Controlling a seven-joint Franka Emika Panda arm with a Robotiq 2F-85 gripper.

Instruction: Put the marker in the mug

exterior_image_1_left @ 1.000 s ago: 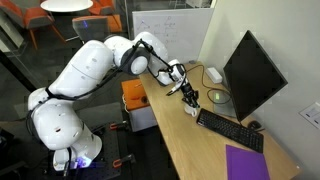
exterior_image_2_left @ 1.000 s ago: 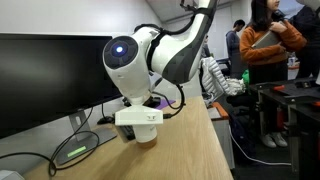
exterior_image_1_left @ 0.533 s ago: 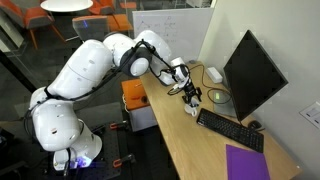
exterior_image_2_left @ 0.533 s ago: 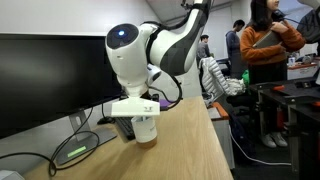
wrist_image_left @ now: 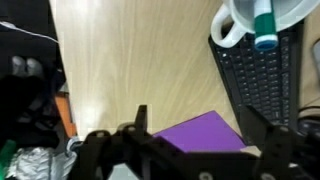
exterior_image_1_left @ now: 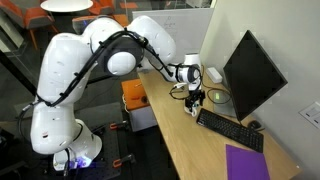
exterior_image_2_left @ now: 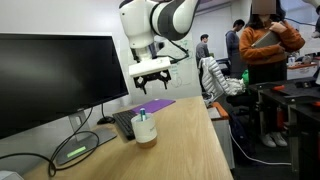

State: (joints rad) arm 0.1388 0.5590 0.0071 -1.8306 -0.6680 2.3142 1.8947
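The arm [exterior_image_1_left: 62,75] is big, round and white — a black cable [exterior_image_1_left: 112,40] runs along it. Its gripper [exterior_image_2_left: 153,85] is black.

Mug [wrist_image_left: 238,20] is white; marker [wrist_image_left: 263,22] is teal w/ a blue cap. Desk [wrist_image_left: 130,60] is pale wood w/ fine grain lines. Keyboard [wrist_image_left: 265,85] & monitor [exterior_image_2_left: 50,75] are black, and the flat sheet [wrist_image_left: 200,135] is plain purple. Arm [exterior_image_1_left: 70,70] is white w/ black joints & cables, its gripper [exterior_image_2_left: 153,78] black.
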